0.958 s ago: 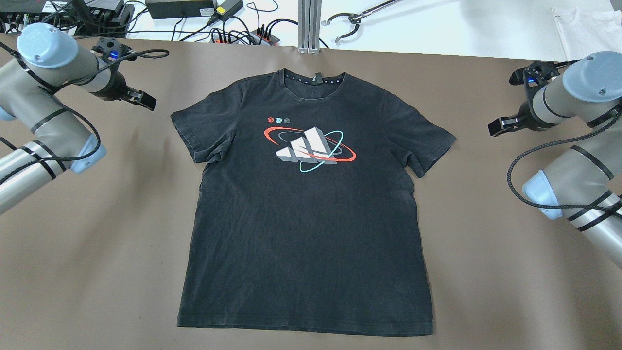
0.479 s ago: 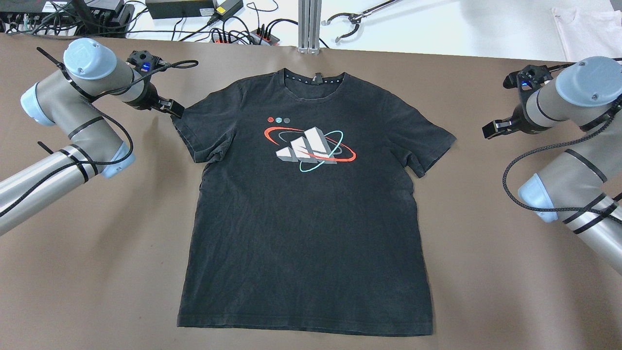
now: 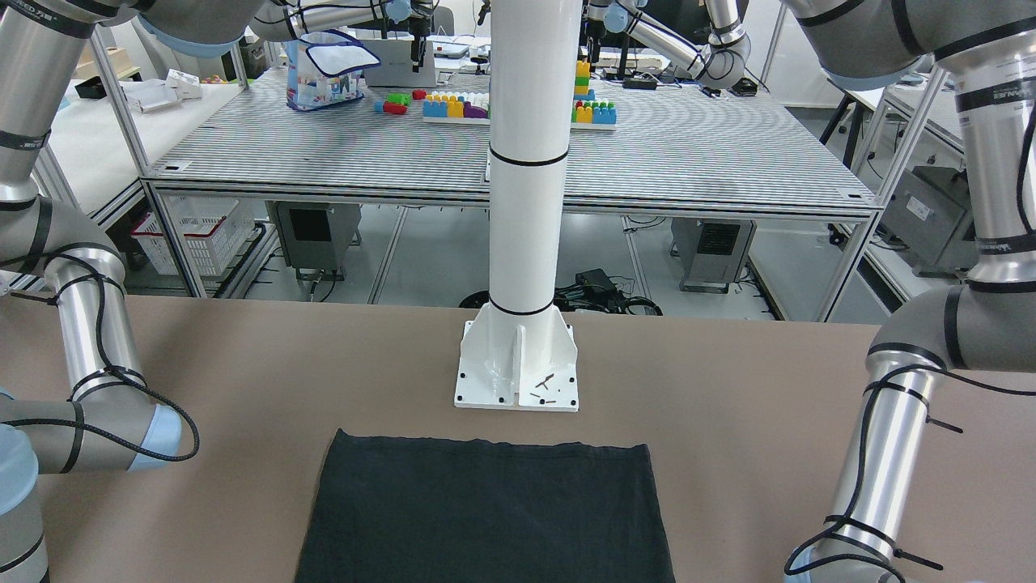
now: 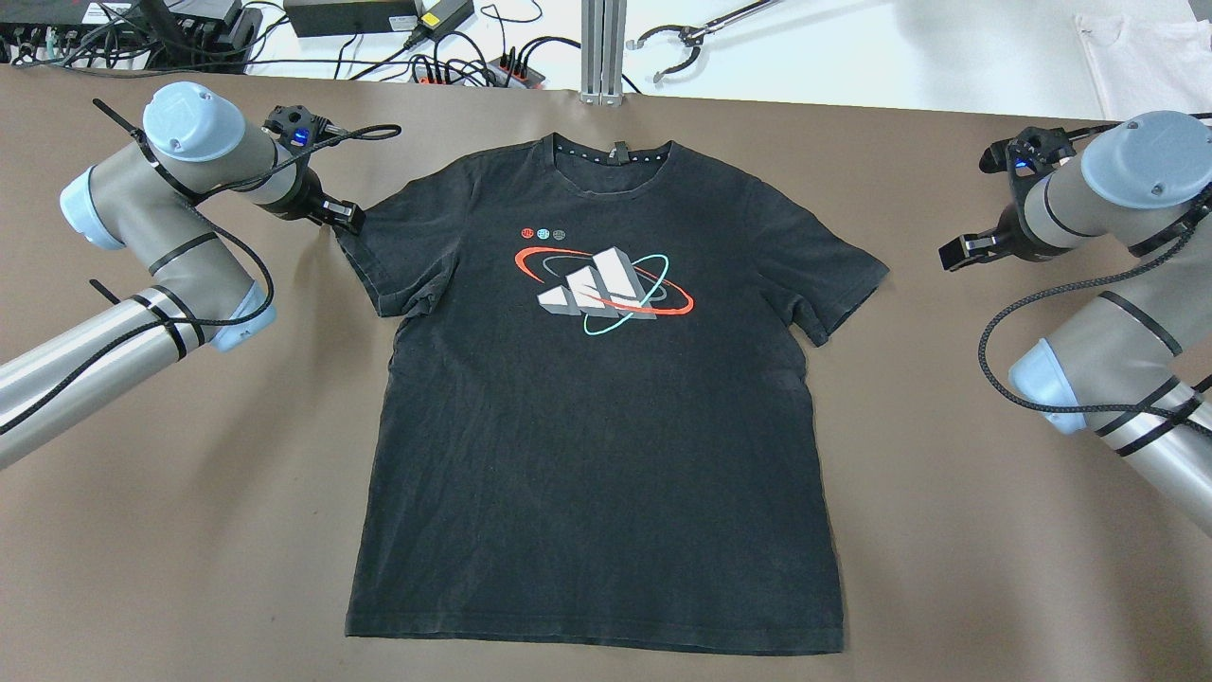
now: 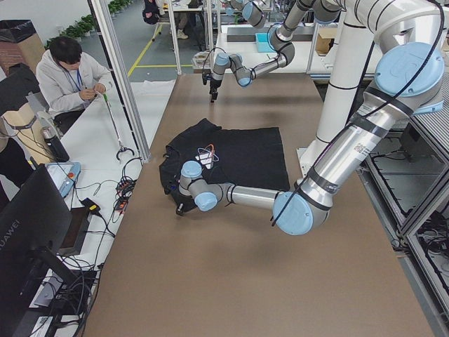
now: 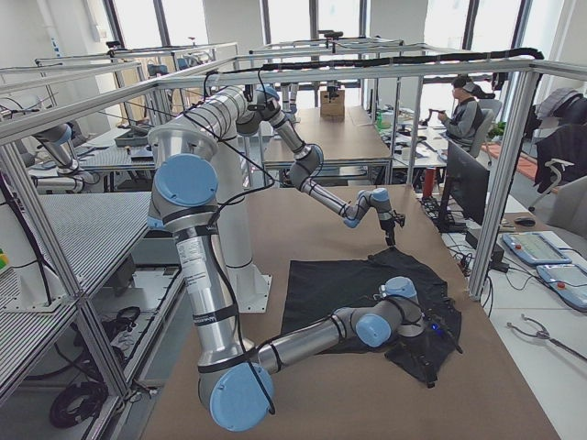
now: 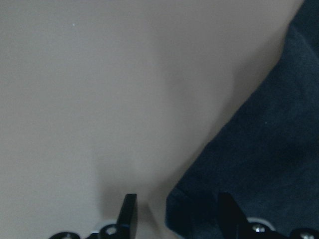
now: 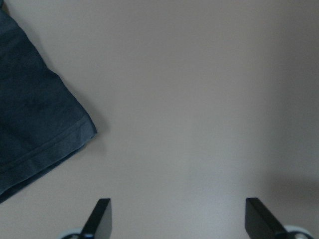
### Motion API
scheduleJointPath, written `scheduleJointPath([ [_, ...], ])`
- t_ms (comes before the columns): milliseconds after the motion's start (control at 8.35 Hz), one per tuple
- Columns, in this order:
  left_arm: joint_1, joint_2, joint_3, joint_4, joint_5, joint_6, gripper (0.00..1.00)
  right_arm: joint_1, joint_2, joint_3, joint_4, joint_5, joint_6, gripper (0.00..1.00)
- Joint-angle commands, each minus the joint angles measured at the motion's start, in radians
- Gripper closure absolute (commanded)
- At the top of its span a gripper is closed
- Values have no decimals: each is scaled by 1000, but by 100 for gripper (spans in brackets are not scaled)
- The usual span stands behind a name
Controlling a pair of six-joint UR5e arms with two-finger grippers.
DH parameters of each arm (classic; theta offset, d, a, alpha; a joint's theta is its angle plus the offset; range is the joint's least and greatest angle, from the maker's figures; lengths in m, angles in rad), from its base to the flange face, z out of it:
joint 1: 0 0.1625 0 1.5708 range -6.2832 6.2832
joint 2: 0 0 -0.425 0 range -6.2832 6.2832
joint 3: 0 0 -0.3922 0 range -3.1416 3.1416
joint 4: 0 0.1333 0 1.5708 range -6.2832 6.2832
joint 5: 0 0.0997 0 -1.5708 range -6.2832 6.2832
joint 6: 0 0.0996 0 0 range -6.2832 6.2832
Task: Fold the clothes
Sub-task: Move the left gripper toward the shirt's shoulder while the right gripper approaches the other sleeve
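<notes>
Left gripper [image 4: 347, 217]: jaws apart astride one sleeve corner.
Right gripper [image 4: 954, 254]: spread wide, off the cloth.
T-shirt [image 4: 597, 426]: likely limp, light; pinch sleeve hems.

Bright, even overhead light — shadows soft and faint; wrist views blurred, fixed views sharp.

- Left claw [image 4: 346, 216]: fingers apart, one over bare surface [image 4: 947, 530], the other over the black shirt [image 4: 597, 426]. The sleeve corner sits between them.
- Ahead of it, on the bare-finger side: open brown surface.
- Right claw [image 4: 956, 254]: fingers spread wide over bare surface. The other sleeve corner lies ahead and off to one side, apart from both fingers.
- White pillar [image 3: 526, 162]: stands near the shirt's hem, well apart from both claws.
</notes>
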Motion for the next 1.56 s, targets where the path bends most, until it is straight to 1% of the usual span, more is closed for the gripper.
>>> scheduleJointPath([
  [0,-1,2,-5,0,-3,-2,100,0,0,0,0,-2,0,6],
  [359,-5,8,-23,-2,-6,-11,100,0,-2,0,0,-2,0,6],
  [599,-2,-1,-106,0,-11,-151,100,0,-2,0,1,-2,1,6],
  [718,3,-22,-127,9,-10,-234,100,0,-2,2,1,0,1,6],
  [958,57,-100,-123,10,3,-372,100,0,-2,2,1,0,1,6],
  [1077,79,-139,-118,35,16,-419,100,0,-2,2,1,0,1,6],
  [1317,165,-212,-112,117,162,-476,100,-2,-2,0,1,0,3,6],
  [1437,188,-217,-112,124,179,-490,100,-2,-2,0,1,-2,3,6],
])
